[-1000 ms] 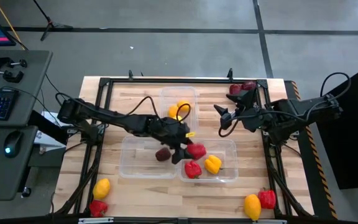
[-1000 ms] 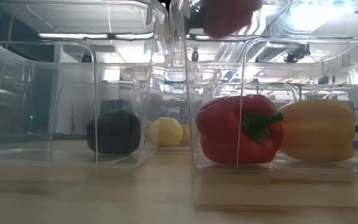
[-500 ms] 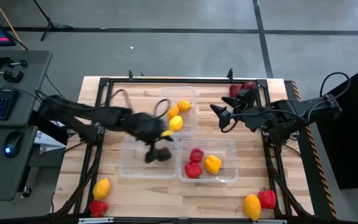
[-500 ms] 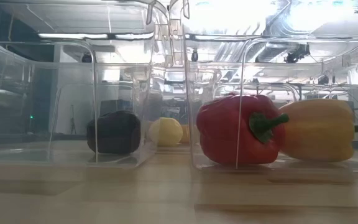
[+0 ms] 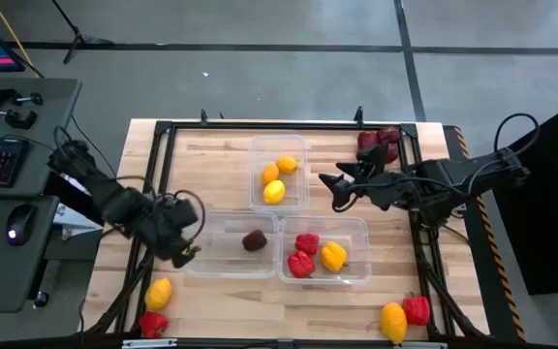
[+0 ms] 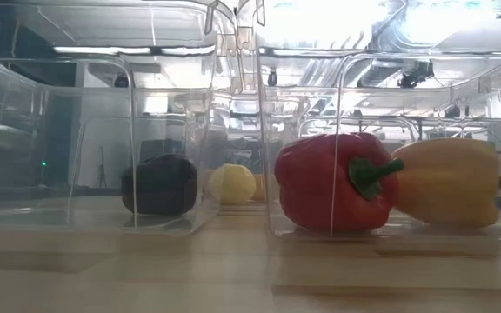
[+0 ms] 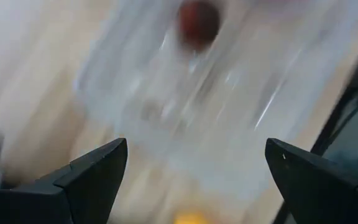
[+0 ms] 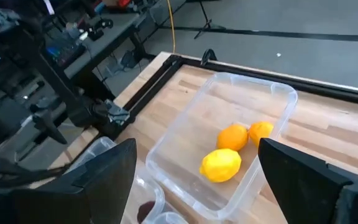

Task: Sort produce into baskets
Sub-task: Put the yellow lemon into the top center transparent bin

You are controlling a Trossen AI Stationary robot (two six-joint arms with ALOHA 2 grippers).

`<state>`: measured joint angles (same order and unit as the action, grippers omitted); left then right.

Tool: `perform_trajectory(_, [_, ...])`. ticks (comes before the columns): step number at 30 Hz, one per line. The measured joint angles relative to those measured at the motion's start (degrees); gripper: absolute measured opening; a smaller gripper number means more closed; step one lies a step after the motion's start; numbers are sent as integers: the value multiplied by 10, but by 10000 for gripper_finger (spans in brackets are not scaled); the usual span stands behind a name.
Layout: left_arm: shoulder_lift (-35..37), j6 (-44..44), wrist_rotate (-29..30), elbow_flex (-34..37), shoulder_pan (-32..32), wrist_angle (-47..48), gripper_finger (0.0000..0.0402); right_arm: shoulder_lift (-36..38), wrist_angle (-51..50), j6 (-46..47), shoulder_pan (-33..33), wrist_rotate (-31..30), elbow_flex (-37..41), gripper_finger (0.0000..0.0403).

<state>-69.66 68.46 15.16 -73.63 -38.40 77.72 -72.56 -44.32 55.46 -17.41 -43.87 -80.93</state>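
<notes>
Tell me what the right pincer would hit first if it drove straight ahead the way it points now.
Probably the tub holding citrus: the right pincer, open and empty, points at it, with the lemon and two oranges inside. Its height above the rim is unclear, so it might pass over.

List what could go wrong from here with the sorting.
The lemon and red pepper lie at the table's near left corner; a nudge from the open left gripper might roll them off. The right gripper hangs open beside the citrus tub; a low sweep could shove it.
</notes>
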Motion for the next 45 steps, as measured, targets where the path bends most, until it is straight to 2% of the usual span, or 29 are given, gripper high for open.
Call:
perform_trajectory(3, [-24,82,-81,0,-40,57,367,-6,-2,-3,0,18,0,325])
perform_trajectory(7, [-60,128,-176,0,-91,57,367,-7,-13,-4,0,45,0,325])
perform_trajectory(12, [-107,221,-223,0,-147,8,367,-7,-33,-4,0,56,0,325])
perform_trajectory(17, [-168,284,-265,0,-174,-21,367,-7,-44,-15,0,70,0,325])
perform_trajectory(24, [-275,227,-326,1,-171,-35,367,-7,-44,-43,2,71,0,325])
perform_trajectory(29, [-326,159,-335,2,-158,-44,367,-7,-44,-45,2,74,0,325])
perform_trajectory(36, [-312,166,-375,69,-160,-60,367,-7,-44,-45,1,85,0,325])
perform_trajectory(45, [-297,202,-370,108,-165,-159,367,-7,-44,-45,1,87,0,325])
